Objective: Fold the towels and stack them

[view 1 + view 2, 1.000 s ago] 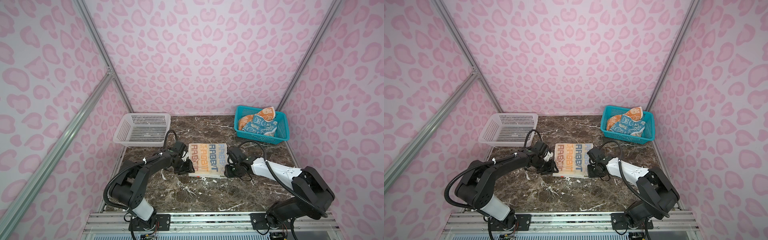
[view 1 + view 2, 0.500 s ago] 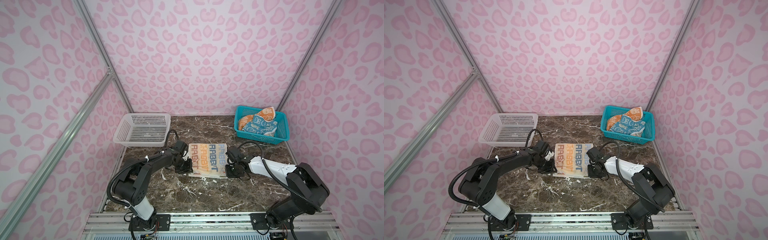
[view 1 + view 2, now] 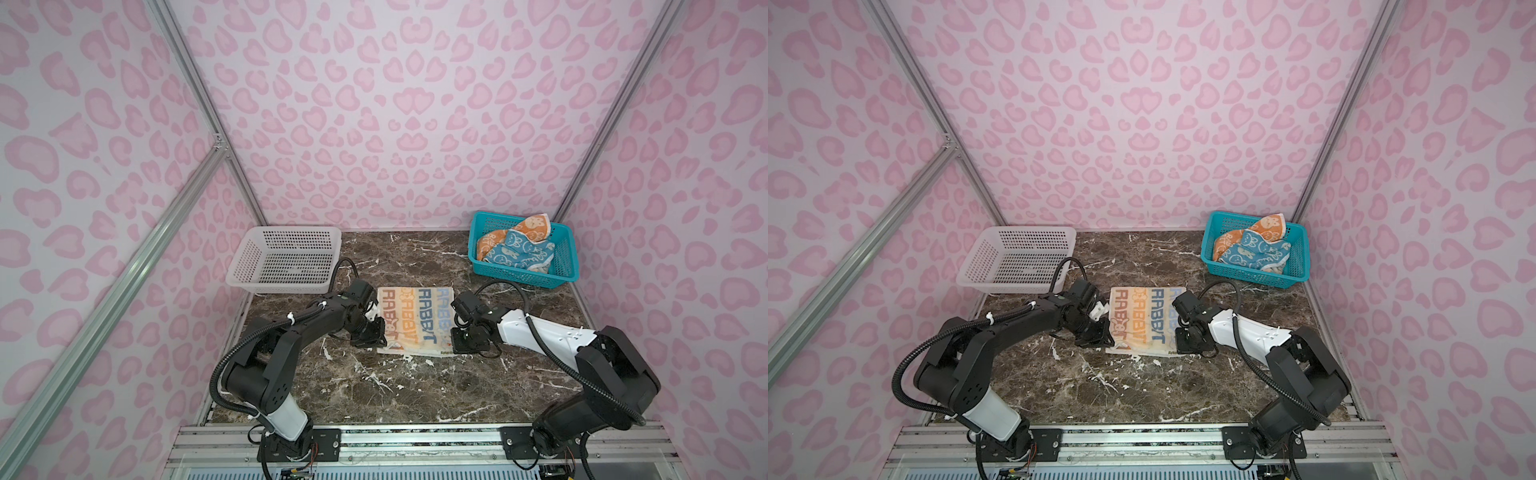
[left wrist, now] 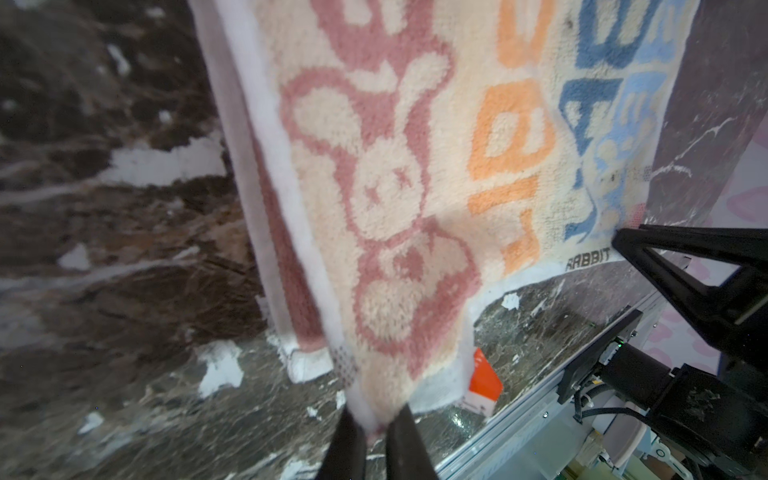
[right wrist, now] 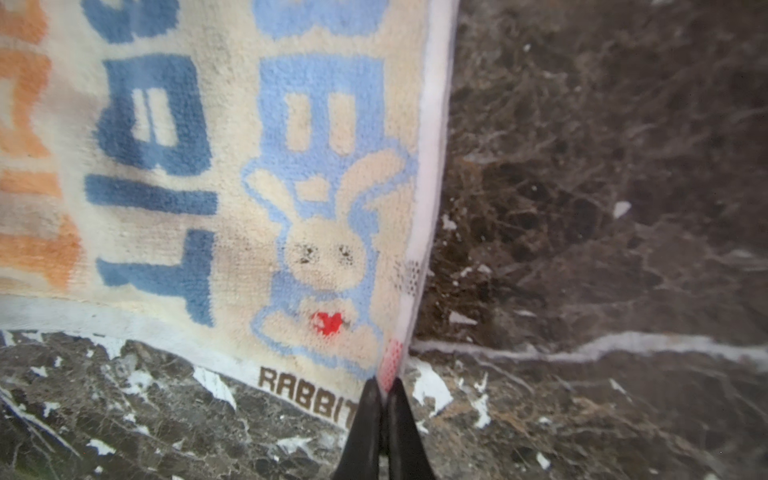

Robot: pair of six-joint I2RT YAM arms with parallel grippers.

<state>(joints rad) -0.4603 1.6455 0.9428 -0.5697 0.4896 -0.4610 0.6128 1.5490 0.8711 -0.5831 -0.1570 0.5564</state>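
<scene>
The cream towel (image 3: 415, 320) with RABBIT lettering lies spread flat at the middle of the marble table, and shows in both top views (image 3: 1148, 322). My left gripper (image 3: 379, 334) is shut on its near left corner; in the left wrist view the gripper (image 4: 377, 420) pinches the bunched cloth (image 4: 374, 232), which is lifted a little there. My right gripper (image 3: 455, 345) is shut on the near right corner, with the black fingertips (image 5: 374, 399) clamped on the hem beside the small RABBIT label. A blue towel (image 3: 519, 253) and an orange towel (image 3: 535, 226) lie crumpled in the teal basket (image 3: 515, 280).
A white mesh basket (image 3: 286, 259) stands at the back left of the table. The teal basket stands at the back right. Pink patterned walls close in three sides, and an aluminium rail (image 3: 415, 440) runs along the front edge. White flecks mark the marble (image 3: 382, 378).
Both grippers have shut on the cream towel's near corners. The near left corner has lifted a little. Both arms have stayed almost in place.
</scene>
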